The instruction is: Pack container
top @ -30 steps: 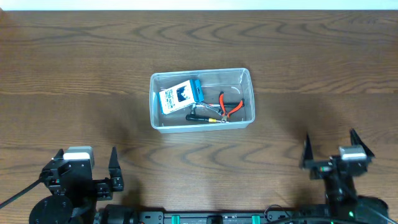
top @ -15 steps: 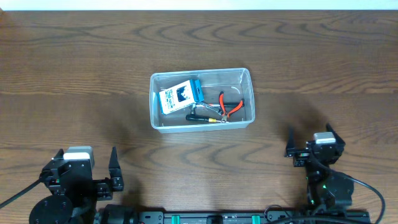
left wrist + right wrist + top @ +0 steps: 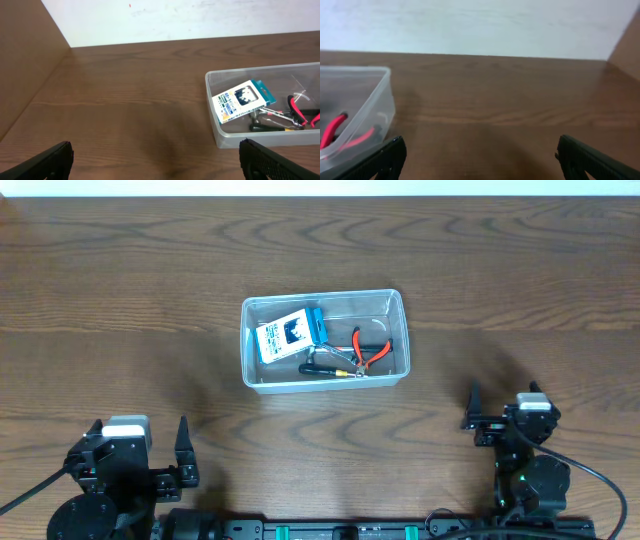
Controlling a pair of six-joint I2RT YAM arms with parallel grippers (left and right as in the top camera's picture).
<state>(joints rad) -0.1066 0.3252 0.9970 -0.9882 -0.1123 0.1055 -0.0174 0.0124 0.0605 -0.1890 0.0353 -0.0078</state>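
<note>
We see our left claw (image 3: 157,167) and right claw (image 3: 482,165) spread wide, gripping nothing; on the tabletop (image 3: 120,300), the clear bin (image 3: 325,301) holds red pliers (image 3: 368,350) and a packet (image 3: 288,335).

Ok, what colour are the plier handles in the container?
Red; the pliers show best in the overhead view.

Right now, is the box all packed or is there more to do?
Looks nearly done. The container holds a packet, red pliers and a black-handled item. In hand: nothing. The left tool and right tool are both open and empty, near the front edge of the table, apart from the container. Left: I see nothing loose to pack, and no lid in view.
</note>
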